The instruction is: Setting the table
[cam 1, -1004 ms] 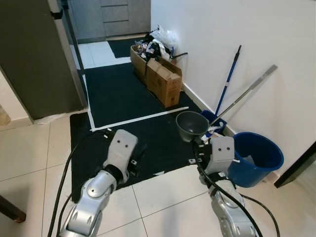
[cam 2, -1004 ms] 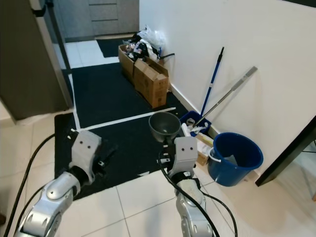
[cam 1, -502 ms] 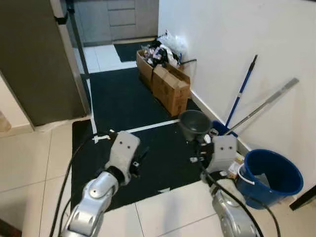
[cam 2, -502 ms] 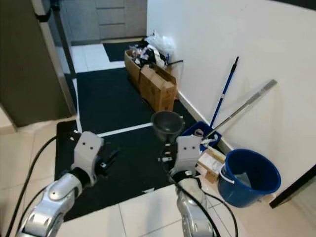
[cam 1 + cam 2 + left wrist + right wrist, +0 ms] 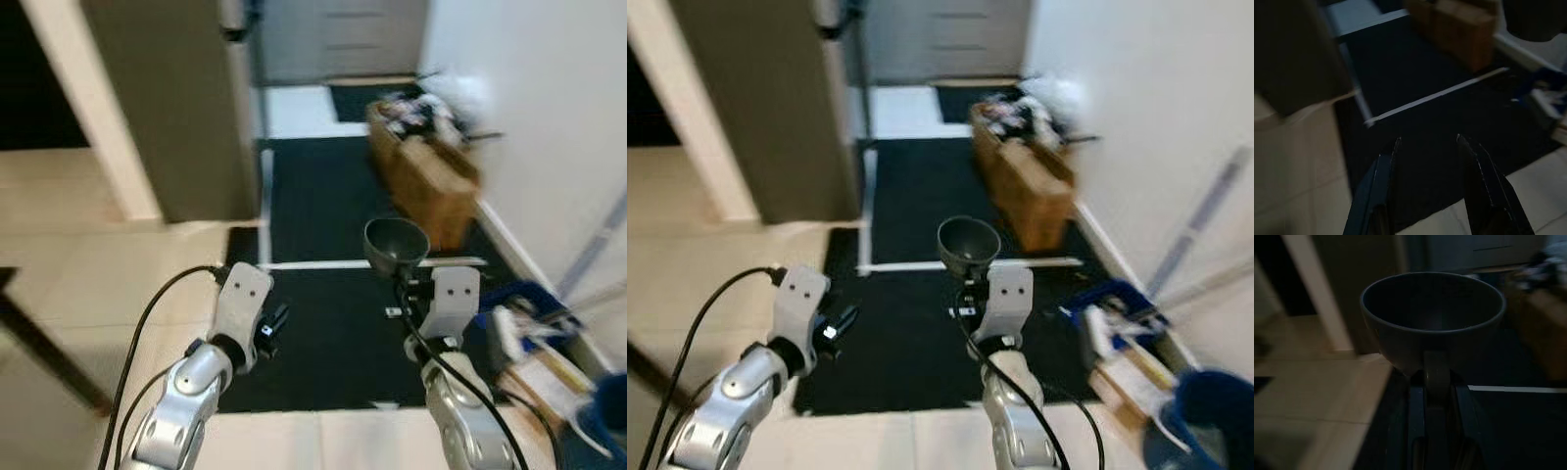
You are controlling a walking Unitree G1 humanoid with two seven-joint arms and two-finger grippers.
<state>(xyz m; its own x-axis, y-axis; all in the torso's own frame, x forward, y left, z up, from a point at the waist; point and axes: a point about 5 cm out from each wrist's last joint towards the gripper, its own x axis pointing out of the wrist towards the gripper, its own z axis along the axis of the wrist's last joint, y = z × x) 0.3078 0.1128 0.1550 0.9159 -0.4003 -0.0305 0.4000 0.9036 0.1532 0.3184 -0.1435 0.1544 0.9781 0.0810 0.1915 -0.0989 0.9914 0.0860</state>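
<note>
A dark grey bowl (image 5: 396, 243) is held upright in front of me, above a black floor mat (image 5: 333, 304). My right gripper (image 5: 403, 282) is shut on the bowl's handle; in the right wrist view the bowl (image 5: 1432, 316) sits just beyond the fingers (image 5: 1417, 411) that clamp its handle. My left gripper (image 5: 273, 323) hangs low over the mat's left part. In the left wrist view the left gripper (image 5: 1426, 141) is open with nothing between its fingers.
A tall grey panel (image 5: 167, 98) stands ahead on the left. Cardboard boxes (image 5: 426, 176) line the white wall on the right, with a blue tray of clutter (image 5: 534, 328) and a blue bucket (image 5: 1205, 421) nearer. A dark furniture leg (image 5: 49, 357) crosses the tiles at left.
The whole picture has swung leftward and blurred, so the camera has turned. The bowl stays in my right gripper and the left gripper stays open.
</note>
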